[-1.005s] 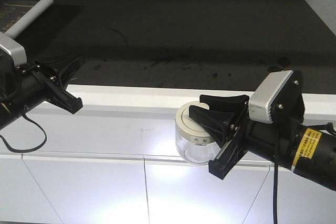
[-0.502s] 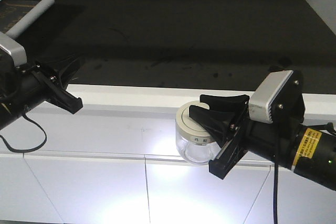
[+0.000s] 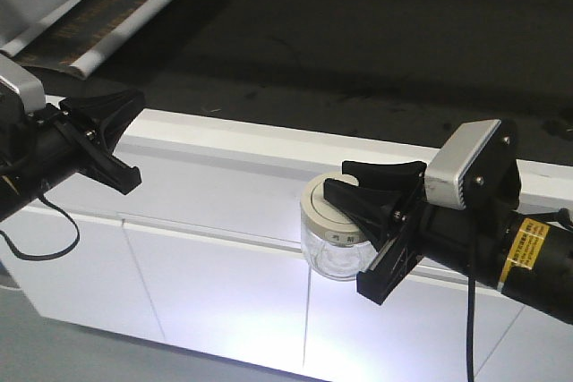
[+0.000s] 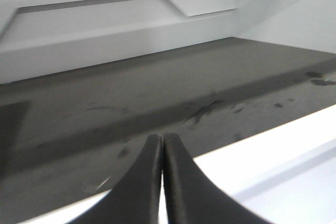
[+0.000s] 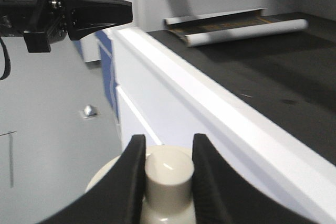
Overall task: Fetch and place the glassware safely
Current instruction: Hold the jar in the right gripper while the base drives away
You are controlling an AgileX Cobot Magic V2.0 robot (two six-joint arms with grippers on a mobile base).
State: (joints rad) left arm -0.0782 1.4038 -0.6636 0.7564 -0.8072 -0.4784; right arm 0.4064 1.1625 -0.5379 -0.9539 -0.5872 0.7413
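Cream-white round lid on a small squat clear glass jar (image 3: 333, 237): the right gripper (image 3: 338, 178) has its jaws closed narrowly on the lid's central knob (image 5: 168, 174). The jar hangs upright, off the bench, in front of the white cabinet face (image 3: 215, 275) and on the near side of the white raised bench lip (image 3: 233, 136). Placing it likely means turning left, away from that lip. The left gripper (image 3: 132, 100) is well apart to the left, jaws pressed together and empty. Beyond, the dark flat worktop (image 3: 376, 51) offers room; a dark sheet with rolled white ends (image 3: 125, 26) lies far left.

Dark scuffed counter (image 3: 376, 33), white front edge; white cabinet doors (image 3: 206, 284) below catch bright glare; grey floor (image 3: 45, 355) at lower left.
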